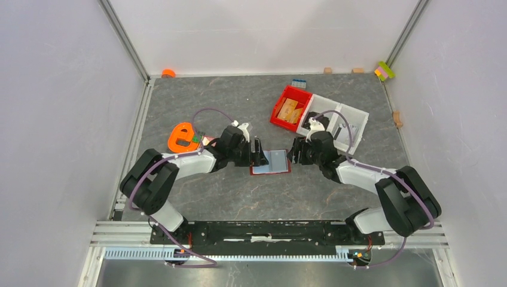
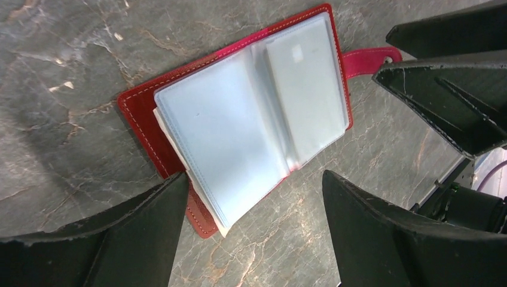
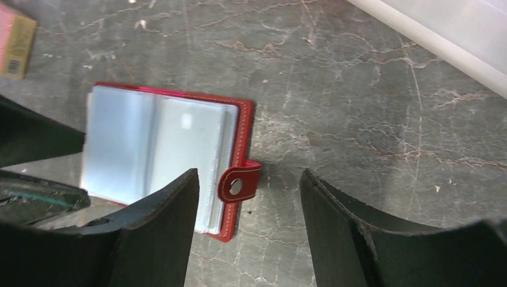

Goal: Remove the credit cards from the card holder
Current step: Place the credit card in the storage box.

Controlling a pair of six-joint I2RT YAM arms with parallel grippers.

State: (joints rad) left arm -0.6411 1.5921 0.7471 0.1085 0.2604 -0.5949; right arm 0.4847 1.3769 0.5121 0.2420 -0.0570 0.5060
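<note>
The card holder (image 1: 271,162) lies open and flat on the grey table between my two grippers, its red cover (image 2: 140,113) underneath and clear plastic sleeves (image 2: 221,143) on top. Pale blue-grey credit cards sit inside the sleeves; one with a small white patch (image 2: 305,89) fills the half nearer the strap tab (image 3: 239,182). My left gripper (image 2: 255,179) is open, hovering over the holder's near corner, one finger (image 2: 149,227) above the red edge. My right gripper (image 3: 249,173) is open over the tab side, nothing between its fingers. Neither touches the holder.
A red bin (image 1: 291,109) with tan wooden pieces and a white bin (image 1: 344,122) stand behind the right arm. An orange object (image 1: 182,137) lies beside the left arm. A small yellow and pink box (image 3: 15,39) sits beyond the holder.
</note>
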